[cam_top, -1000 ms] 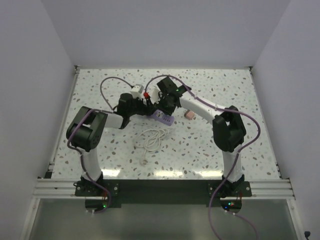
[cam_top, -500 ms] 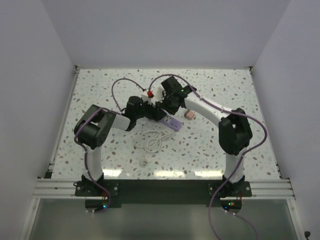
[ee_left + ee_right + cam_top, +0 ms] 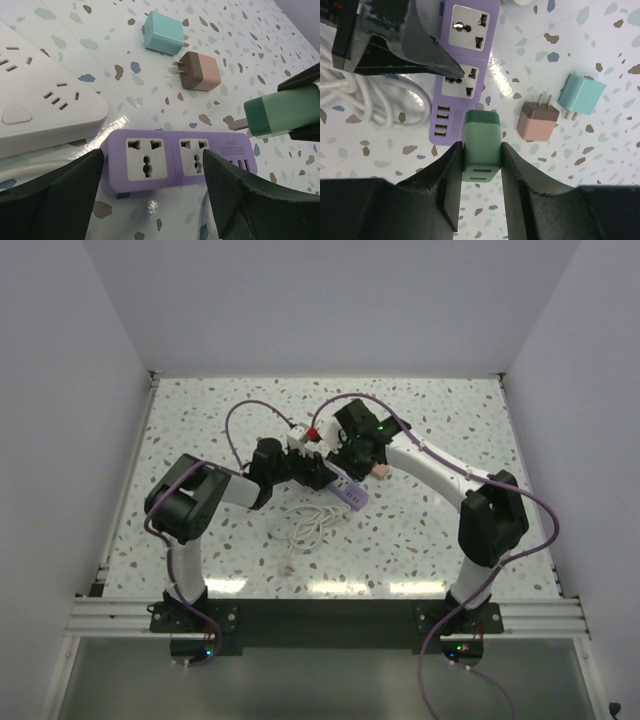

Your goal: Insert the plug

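A purple power strip (image 3: 175, 162) with two sockets and several USB ports lies flat; it also shows in the top view (image 3: 350, 493) and the right wrist view (image 3: 465, 60). My right gripper (image 3: 481, 148) is shut on a green plug (image 3: 481, 131) and holds it above the strip's edge beside the USB ports, prongs toward the strip. The plug also shows in the left wrist view (image 3: 285, 116), right of the strip. My left gripper (image 3: 155, 195) is open, its fingers (image 3: 55, 200) spread over the strip's near side, one tip lying over a socket.
A white power strip (image 3: 40, 115) lies left of the purple one. A teal plug (image 3: 164, 32) and a brown-pink plug (image 3: 200, 70) lie loose beyond it. A coiled white cable (image 3: 305, 522) sits nearer the arm bases.
Both grippers have moved right and toward the near edge. The purple strip has shifted the same way with them. The green plug stays in my right gripper.
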